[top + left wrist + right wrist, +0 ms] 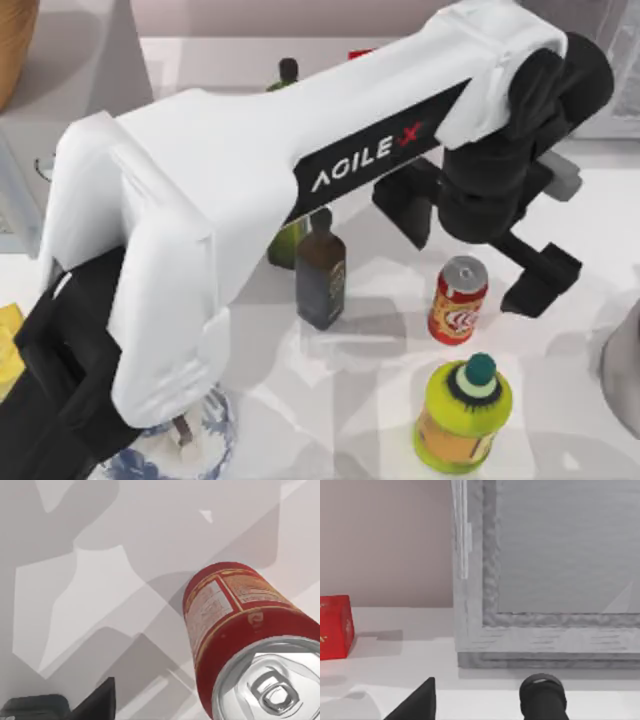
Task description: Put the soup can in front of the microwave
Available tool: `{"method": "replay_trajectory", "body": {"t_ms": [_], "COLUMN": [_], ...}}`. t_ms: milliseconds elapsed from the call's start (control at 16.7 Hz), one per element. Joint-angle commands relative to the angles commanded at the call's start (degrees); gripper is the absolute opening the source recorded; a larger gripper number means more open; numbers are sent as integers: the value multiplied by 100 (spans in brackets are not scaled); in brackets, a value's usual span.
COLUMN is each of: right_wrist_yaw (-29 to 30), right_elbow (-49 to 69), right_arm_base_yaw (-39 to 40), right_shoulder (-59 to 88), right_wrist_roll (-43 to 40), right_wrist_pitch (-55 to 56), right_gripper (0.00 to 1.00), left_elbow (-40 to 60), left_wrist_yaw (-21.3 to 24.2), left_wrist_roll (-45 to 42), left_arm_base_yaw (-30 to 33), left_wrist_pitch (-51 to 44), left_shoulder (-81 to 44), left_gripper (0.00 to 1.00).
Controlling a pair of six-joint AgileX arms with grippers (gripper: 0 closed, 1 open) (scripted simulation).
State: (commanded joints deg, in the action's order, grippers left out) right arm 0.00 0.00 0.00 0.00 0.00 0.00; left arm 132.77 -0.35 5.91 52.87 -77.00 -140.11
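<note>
Soup can (458,300) stands upright on the white table (560,400), roughly 4 o'clock from centre in your top view, silver lid up, emblem facing the camera. Left gripper (478,255) hangs over it w/ fingers spread wide: one dark finger (410,205) at the can's 11 o'clock, the other (543,278) at its 2 o'clock, neither touching. Nothing held. Left arm's big white link crosses the frame diagonally and hides much of the table's middle and rear.

Left wrist view looks down on the can (245,630); lid is cut off at the frame edge, and just one fingertip (97,700) pokes in.

Dark bottle (322,275) stands near the can's 9 o'clock, w/ a green bottle (287,240) half hidden behind it. Yellow-green jar (462,410) w/ teal cap sits at the can's 6 o'clock.

Right wrist view: pale grey microwave (545,580) fills most of it, cropped, dials not visible; red box (335,626) cut off at the edge. Right gripper's state: you can't tell from the tips shown.
</note>
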Motion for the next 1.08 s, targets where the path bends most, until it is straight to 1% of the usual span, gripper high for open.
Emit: {"method": "replay_trajectory", "body": {"t_ms": [240, 540, 1080], "right_wrist_yaw": [0, 0, 0], "right_elbow": [0, 0, 0], "right_arm_base_yaw": [0, 0, 0], "right_shoulder": [0, 0, 0], "right_wrist_roll": [0, 0, 0], "right_wrist_pitch": [0, 0, 0], "right_gripper": [100, 100, 100], "left_elbow": [-727, -818, -818], "left_wrist_yaw": [0, 1, 1], "left_wrist_roll": [2, 2, 2], "left_arm_base_yaw": [2, 1, 1], "left_wrist_pitch": [786, 880, 880], "left_shoulder": [-48, -51, -51], "left_gripper": [100, 100, 32]}}
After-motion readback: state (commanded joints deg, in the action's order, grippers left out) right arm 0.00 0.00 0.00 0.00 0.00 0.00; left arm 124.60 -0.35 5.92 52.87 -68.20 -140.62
